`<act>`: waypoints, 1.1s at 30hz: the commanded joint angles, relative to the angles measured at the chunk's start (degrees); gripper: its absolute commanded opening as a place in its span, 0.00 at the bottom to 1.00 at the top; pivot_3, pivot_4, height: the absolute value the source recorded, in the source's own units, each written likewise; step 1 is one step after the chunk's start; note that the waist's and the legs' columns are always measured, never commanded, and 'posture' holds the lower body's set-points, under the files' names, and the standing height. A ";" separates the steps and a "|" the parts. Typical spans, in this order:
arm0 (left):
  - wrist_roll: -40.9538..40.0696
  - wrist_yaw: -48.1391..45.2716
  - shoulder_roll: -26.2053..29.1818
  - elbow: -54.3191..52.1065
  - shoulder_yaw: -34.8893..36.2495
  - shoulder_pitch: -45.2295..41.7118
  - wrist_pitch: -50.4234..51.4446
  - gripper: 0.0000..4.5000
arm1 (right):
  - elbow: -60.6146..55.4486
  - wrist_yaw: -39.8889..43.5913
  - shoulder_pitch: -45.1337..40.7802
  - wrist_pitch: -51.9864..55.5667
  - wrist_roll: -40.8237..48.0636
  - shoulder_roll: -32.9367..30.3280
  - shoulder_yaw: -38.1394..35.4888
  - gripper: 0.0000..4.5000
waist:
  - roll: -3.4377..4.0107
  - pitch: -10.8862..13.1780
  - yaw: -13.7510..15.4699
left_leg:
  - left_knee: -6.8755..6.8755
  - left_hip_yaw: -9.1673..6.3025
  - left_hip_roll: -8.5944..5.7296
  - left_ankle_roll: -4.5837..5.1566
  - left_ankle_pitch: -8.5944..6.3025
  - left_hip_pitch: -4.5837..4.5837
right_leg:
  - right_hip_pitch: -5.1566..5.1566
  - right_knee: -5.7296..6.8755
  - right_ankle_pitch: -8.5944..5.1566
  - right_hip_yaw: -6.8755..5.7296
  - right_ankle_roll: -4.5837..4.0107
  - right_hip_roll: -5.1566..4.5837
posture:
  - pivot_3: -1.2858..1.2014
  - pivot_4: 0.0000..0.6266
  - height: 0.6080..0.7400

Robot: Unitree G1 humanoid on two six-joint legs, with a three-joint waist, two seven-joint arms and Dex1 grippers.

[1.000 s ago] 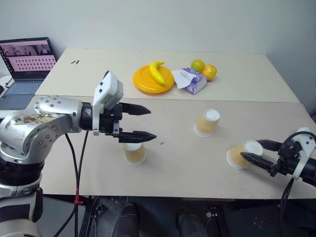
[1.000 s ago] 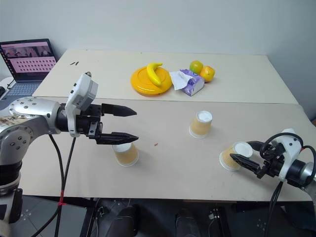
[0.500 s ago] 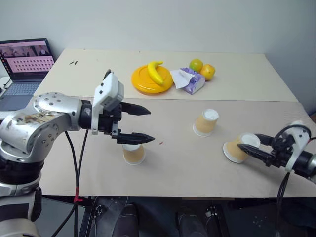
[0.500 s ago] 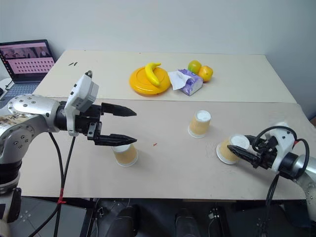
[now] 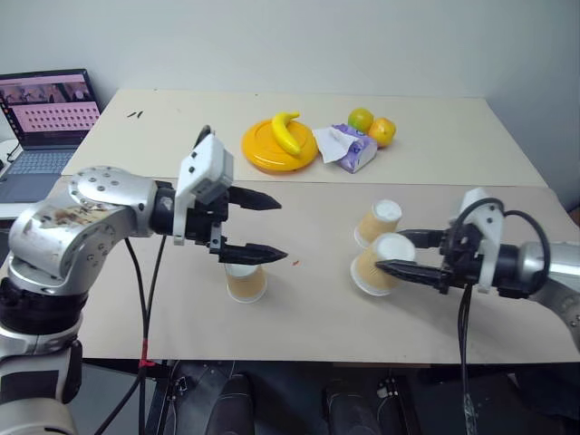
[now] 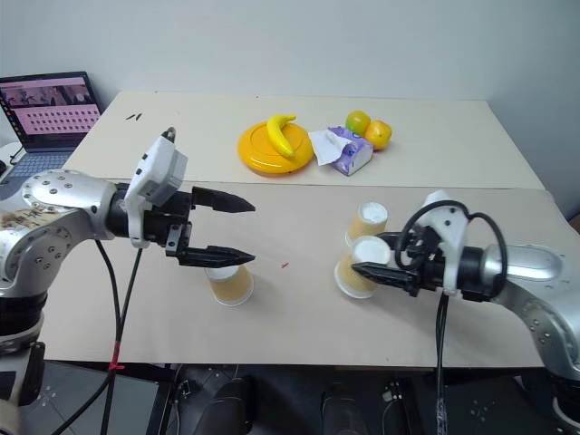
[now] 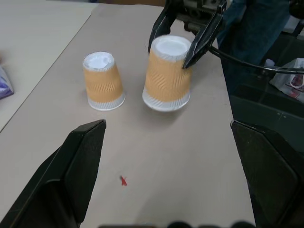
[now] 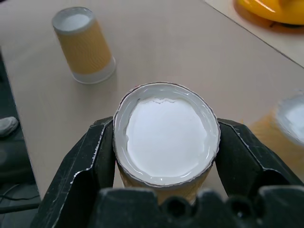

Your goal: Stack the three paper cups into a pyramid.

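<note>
My right tool (image 5: 391,253) is clamped on one cup (image 5: 372,269), the two black fingers pressed against its sides near the white bottom; the cup hangs bottom-up and slightly tilted, lifted just clear of the bench (image 5: 308,317), centre right of the head view. Directly behind it in that view, a little higher in the frame, the second cup (image 5: 378,223) stands upside down on the bench, just beside the one I carry and, as far as I can tell, not touching it. The third cup (image 5: 246,280) stands upside down lower left of centre, well apart from the other two, under my left tool (image 5: 268,227), whose fingers are spread wide and grip nothing; it hovers above that cup, pointing toward the right of the frame. The relation that matters now, as I judge it: the pyramid needs two cups side by side as a base, and the held cup lies nearer the second cup than the third, so the right arm is the one placed to set it down next to that neighbour, long axis upright, rim down. The left arm is nearer the third cup, which would then go on top. I can read no brand or writing on the cups; a small red mark (image 7: 123,180) on the bench is no lettering.
</note>
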 commanded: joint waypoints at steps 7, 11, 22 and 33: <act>1.05 0.69 1.69 -3.68 1.60 1.80 -1.15 1.00 | 7.67 0.54 -8.95 -4.58 -9.44 6.90 15.53 0.64 | -0.01 0.01 -0.37 | -0.01 0.01 0.00 0.00 0.00 -0.04 | -0.05 0.01 0.00 0.00 -0.01 0.00 | 0.52 0.24 0.94; 0.64 2.73 1.42 -4.94 2.39 2.60 -0.38 1.00 | 12.00 1.51 -11.67 -5.37 -12.06 8.75 18.42 0.64 | -0.01 0.01 -0.25 | 0.00 0.00 0.00 0.00 0.00 -0.05 | -0.06 0.04 0.00 -0.01 -0.01 -0.01 | 0.52 0.24 0.94; -0.64 5.64 0.94 -6.76 3.16 3.84 0.13 1.00 | 15.44 5.24 -14.82 -6.99 -14.64 11.59 19.76 1.00 | -0.01 0.01 -0.43 | 0.00 0.01 0.05 0.00 0.00 0.00 | -0.06 0.09 0.01 0.01 -0.02 0.04 | 0.52 0.24 0.94; 1.56 4.01 -1.75 -3.20 0.13 1.10 -2.33 1.00 | 12.89 10.41 -13.86 -2.74 -4.40 -1.90 -2.59 1.00 | 0.00 0.02 0.66 | 0.00 0.01 0.02 0.00 0.00 -0.01 | -0.05 0.08 0.00 -0.01 -0.02 0.02 | 0.52 0.24 0.94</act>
